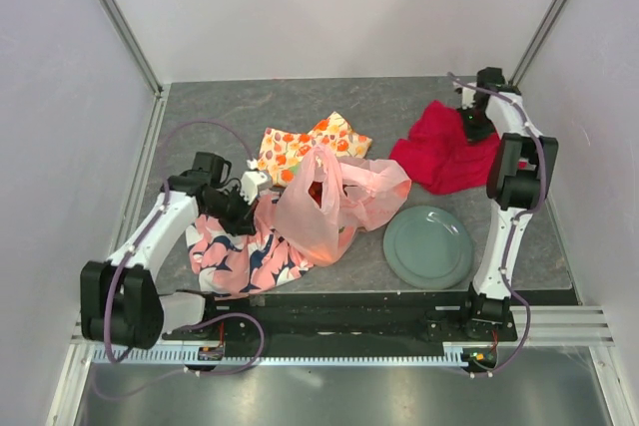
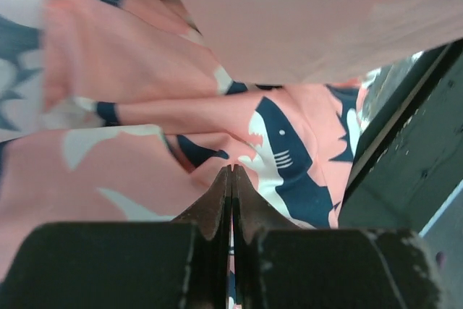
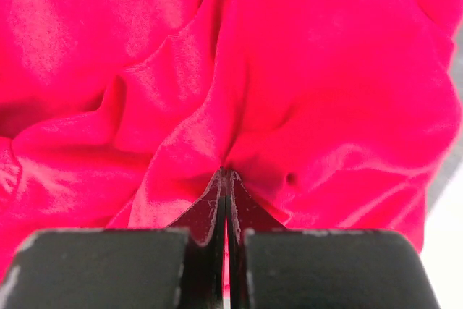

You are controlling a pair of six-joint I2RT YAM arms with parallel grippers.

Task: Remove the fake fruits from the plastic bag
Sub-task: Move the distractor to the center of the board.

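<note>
With the left gripper (image 2: 231, 168) clenched on the shark-print cloth (image 2: 289, 150) beside the plastic bag (image 1: 334, 202) at mid-frame and the right gripper (image 3: 226, 172) on the red cloth (image 3: 304, 70), cloth may be dragged and the fruits (image 1: 316, 194) left bagged.

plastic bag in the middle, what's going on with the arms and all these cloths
The left gripper is shut on the pink shark-print cloth beside the plastic bag, and the right gripper is shut on the red cloth at the far right. Neither holds the bag, which shows something red inside. No fruit is out yet.
</note>
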